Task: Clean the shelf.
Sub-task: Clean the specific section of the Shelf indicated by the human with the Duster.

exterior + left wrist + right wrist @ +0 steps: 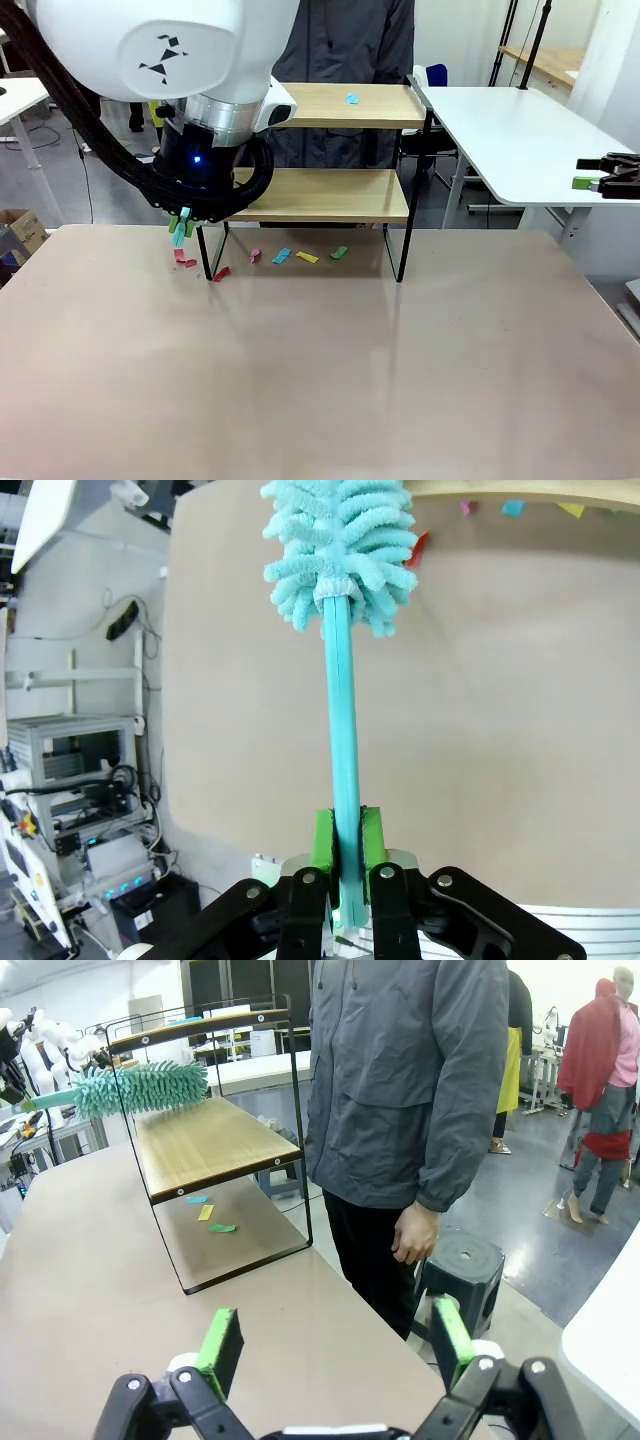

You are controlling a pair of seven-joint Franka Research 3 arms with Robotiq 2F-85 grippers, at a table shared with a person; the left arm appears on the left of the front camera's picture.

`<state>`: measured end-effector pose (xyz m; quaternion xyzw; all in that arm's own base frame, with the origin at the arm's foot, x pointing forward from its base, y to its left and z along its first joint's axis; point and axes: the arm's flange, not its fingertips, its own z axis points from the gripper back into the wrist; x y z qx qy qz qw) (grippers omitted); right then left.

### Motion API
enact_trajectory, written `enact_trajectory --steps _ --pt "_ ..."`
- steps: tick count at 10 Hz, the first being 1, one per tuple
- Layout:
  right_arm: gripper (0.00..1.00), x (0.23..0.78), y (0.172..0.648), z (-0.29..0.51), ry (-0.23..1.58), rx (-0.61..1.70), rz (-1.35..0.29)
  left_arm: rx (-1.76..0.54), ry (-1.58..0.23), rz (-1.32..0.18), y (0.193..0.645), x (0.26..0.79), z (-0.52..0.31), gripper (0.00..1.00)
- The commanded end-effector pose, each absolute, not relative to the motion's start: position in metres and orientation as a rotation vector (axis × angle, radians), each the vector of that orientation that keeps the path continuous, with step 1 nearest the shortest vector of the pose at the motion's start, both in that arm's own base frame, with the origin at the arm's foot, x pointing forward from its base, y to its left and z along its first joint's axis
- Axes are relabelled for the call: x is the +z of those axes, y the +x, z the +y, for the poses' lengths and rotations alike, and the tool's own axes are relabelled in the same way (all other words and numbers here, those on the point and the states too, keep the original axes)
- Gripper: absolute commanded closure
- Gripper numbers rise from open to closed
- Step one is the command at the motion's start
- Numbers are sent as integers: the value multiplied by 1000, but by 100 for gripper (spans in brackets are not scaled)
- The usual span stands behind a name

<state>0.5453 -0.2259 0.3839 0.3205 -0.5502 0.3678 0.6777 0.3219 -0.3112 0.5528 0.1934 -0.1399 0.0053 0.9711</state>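
The shelf point(320, 195) stands at the far edge of the worktop point(350, 380), about the middle and a little to the left. It has two light wooden boards, one above the other, in a thin black metal frame with black legs. The top board point(340, 105) has a raised edge, and one small blue scrap point(352, 99) lies on it. The lower board looks bare in the front view.

Under the shelf, small coloured scraps lie on the worktop in a loose row: red point(221, 272) by the front left leg, then pink point(255, 256), blue point(281, 257), yellow point(306, 257) and green point(339, 253).

The left claw point(347, 835) is closed tight on the handle of a teal duster point(340, 555), with its green pads on both sides of the handle. It hangs at the left end of the shelf. In the right wrist view the fluffy head of the duster is at that end, about level with the gap between the boards. I cannot tell if it touches the wood.

The right claw point(335, 1335) is wide open and holds nothing. It is beyond the right edge of the worktop and faces the shelf from the side.

A person point(410, 1080) in a grey jacket stands just behind the shelf, at the far edge.
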Motion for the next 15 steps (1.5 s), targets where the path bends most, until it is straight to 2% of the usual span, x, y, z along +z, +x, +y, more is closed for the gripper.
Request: enact_trajectory --steps 1,4,6,9,11,13,15 --pt "0 387 546 -224 720 832 -1240 11 391 -290 320 555 -312 87" --pt "0 387 546 -224 720 832 -1240 -169 160 -390 302 568 -280 87" --pt "0 387 546 -224 720 832 -1240 -275 75 -432 288 574 -255 87" --pt "0 387 546 -224 720 832 -1240 -594 -200 -507 274 580 -210 87" --pt "0 387 546 -224 720 832 -1240 -806 -327 -408 276 580 -187 87" --pt "0 387 546 -224 720 832 -1240 -874 -424 -329 277 584 -167 87" --pt "0 387 546 -224 720 832 -1240 -1029 -345 -189 269 610 -133 87"
